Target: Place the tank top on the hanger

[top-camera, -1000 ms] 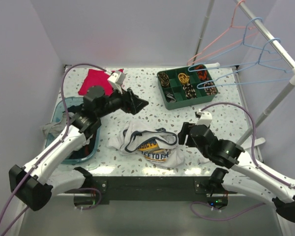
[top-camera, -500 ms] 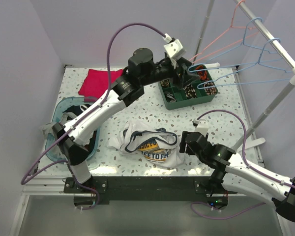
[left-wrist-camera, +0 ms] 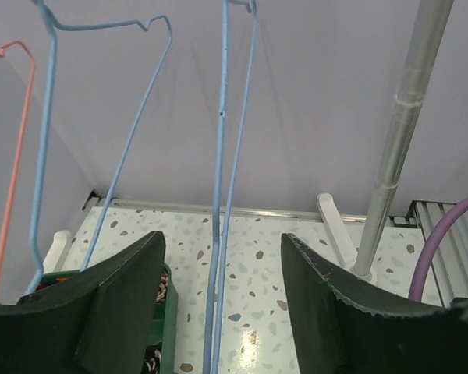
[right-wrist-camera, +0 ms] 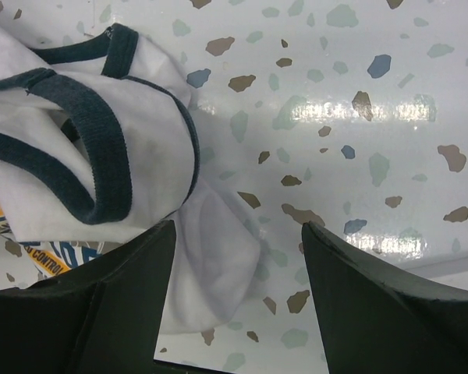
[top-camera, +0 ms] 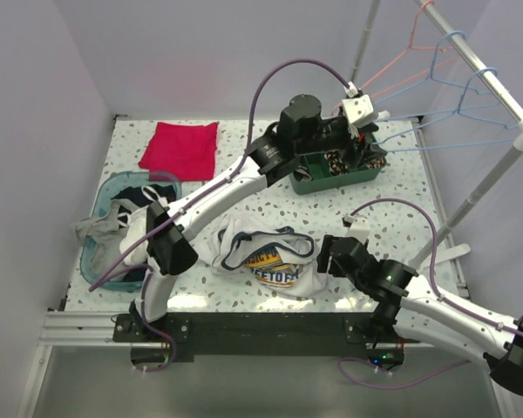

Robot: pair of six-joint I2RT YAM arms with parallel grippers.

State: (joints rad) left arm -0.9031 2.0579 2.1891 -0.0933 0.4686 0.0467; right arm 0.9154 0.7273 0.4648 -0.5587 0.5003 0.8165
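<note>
Hangers crowd the view from above. The left claw is stretched far out over the green sorting tray, level with the low corner of the hanger. The right claw sits low at the right edge of the tank top, which lies crumpled on the worktop. Far off to the left claw's left are a red cloth and a blue bin of clothes, neither in the way.

From the left wrist, the left claw stands well open and holds nothing. Two strands of the hanger run straight up between its fingers, touching neither. To do this well, I judge it should centre on both strands before pinching, then lift the hook cleanly off the rail. Another blue hanger and a pink hanger hang just left of the claw, and the metal pole rises to its right. A sideways drift could snag a neighbour.

From the right wrist, the right claw is also wide open and empty. A loose white fold of the tank top lies directly between and below its fingers, with the navy-trimmed openings up and to its left. Bare speckled worktop spreads to its right.
</note>
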